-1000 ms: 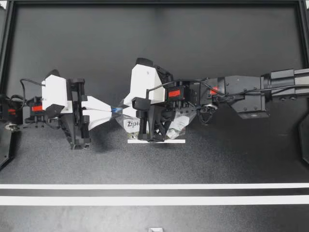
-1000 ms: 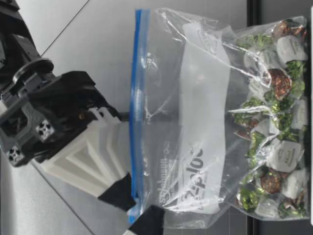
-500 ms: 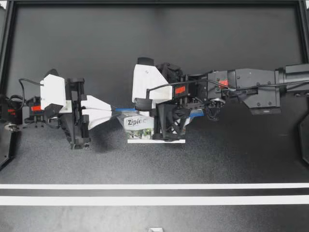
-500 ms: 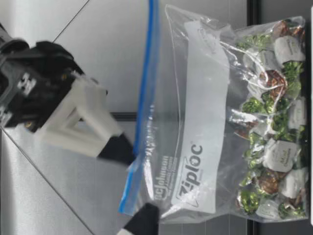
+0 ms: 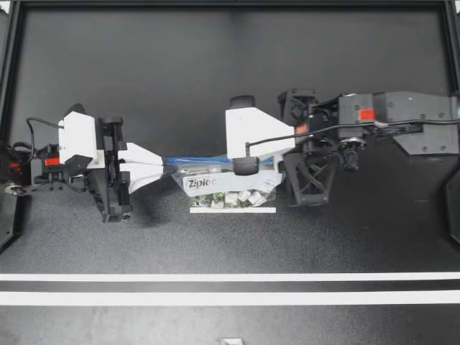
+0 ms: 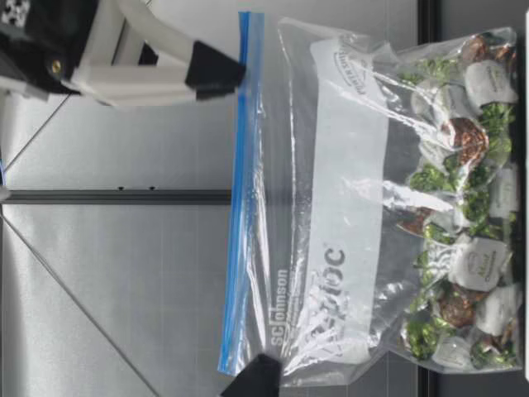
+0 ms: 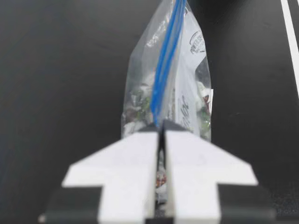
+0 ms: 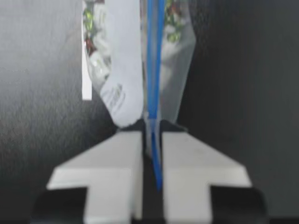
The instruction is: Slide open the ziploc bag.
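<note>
— Where is the bag found?
— Mid-way across the black matte table (image 5: 215,86); a clear plastic zip bag (image 5: 215,183) is stood upright between the arms.
— And the claws?
— The left gripper (image 5: 167,167) is clenched on one top corner; the right gripper (image 5: 245,164) is clamped on the blue zip strip (image 5: 201,159) at the far end; green, white and brown wrapped sweets (image 5: 237,198) are heaped at the bottom.
</note>
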